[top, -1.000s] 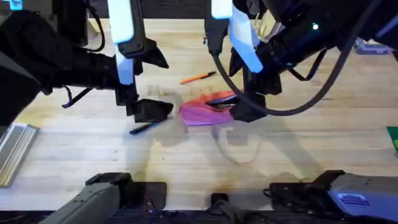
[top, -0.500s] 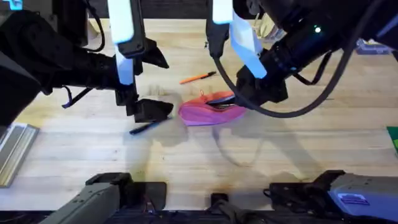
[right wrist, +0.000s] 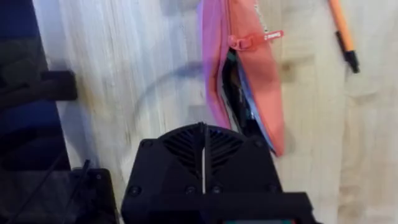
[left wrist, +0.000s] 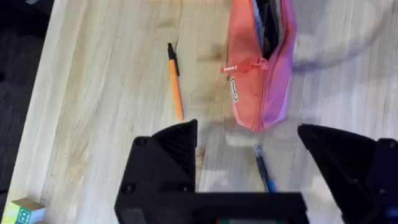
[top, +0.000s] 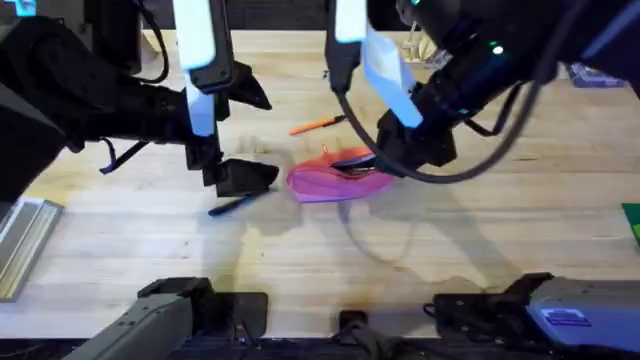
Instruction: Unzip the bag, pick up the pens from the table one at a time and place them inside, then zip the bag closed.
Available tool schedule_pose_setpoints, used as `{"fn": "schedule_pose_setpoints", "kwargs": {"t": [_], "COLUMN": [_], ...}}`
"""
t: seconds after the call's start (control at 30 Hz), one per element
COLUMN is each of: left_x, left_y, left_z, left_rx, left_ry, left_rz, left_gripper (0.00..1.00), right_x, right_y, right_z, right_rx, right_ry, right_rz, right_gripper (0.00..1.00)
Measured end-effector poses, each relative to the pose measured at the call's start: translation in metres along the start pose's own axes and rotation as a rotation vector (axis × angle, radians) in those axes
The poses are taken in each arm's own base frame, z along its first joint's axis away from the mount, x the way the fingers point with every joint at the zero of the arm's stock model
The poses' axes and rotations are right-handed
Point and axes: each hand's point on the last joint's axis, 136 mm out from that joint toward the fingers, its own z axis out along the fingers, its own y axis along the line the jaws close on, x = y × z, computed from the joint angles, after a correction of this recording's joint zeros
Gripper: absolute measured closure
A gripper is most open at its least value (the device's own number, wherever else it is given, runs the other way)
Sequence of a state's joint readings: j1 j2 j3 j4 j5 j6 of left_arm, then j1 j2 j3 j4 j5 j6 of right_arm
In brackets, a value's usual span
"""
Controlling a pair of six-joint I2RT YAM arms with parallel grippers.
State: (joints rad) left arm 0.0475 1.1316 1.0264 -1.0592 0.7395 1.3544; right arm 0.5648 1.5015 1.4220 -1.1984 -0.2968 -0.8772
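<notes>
The pink bag [top: 330, 183] lies mid-table with its zipper open and something dark showing inside [right wrist: 233, 93]. An orange pen [top: 318, 124] rests on the table just behind the bag. A dark blue pen [top: 232, 205] lies left of the bag, at the front. My left gripper [top: 245, 178] hovers open over that dark pen [left wrist: 262, 169], near the bag's [left wrist: 261, 68] left end, with the orange pen [left wrist: 175, 81] farther off. My right gripper [top: 392, 160] is shut and empty [right wrist: 203, 134], just above the bag's [right wrist: 249, 81] right end.
A metal bar [top: 20, 240] lies at the table's left edge and a green item [top: 632, 218] at the right edge. A small coloured block [left wrist: 22, 213] sits near the table edge. Bare wood [top: 330, 260] spreads in front of the bag.
My right gripper has closed above the bag's right end. The left arm, bag and pens have not moved.
</notes>
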Motion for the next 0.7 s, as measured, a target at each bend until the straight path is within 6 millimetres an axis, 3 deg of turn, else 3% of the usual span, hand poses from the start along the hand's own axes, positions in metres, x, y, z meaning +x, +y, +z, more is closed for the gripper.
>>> {"fn": "schedule_pose_setpoints", "kwargs": {"t": [0.2, 0.5, 0.7], "left_x": [0.000, 0.000, 0.000], "left_y": [0.000, 0.000, 0.000], "left_z": [0.000, 0.000, 0.000], "left_rx": [0.000, 0.000, 0.000], "left_ry": [0.000, 0.000, 0.000], "left_rz": [0.000, 0.000, 0.000], "left_gripper": [0.007, 0.008, 0.008], "right_x": [-0.005, -0.010, -0.009], "right_y": [-0.007, -0.014, -0.023], "right_z": [0.016, 0.023, 0.043], "right_rx": [-0.036, -0.034, -0.059], "right_ry": [-0.005, -0.025, -0.004], "right_rz": [0.011, 0.006, 0.018], "right_gripper": [0.970, 0.969, 0.971]}}
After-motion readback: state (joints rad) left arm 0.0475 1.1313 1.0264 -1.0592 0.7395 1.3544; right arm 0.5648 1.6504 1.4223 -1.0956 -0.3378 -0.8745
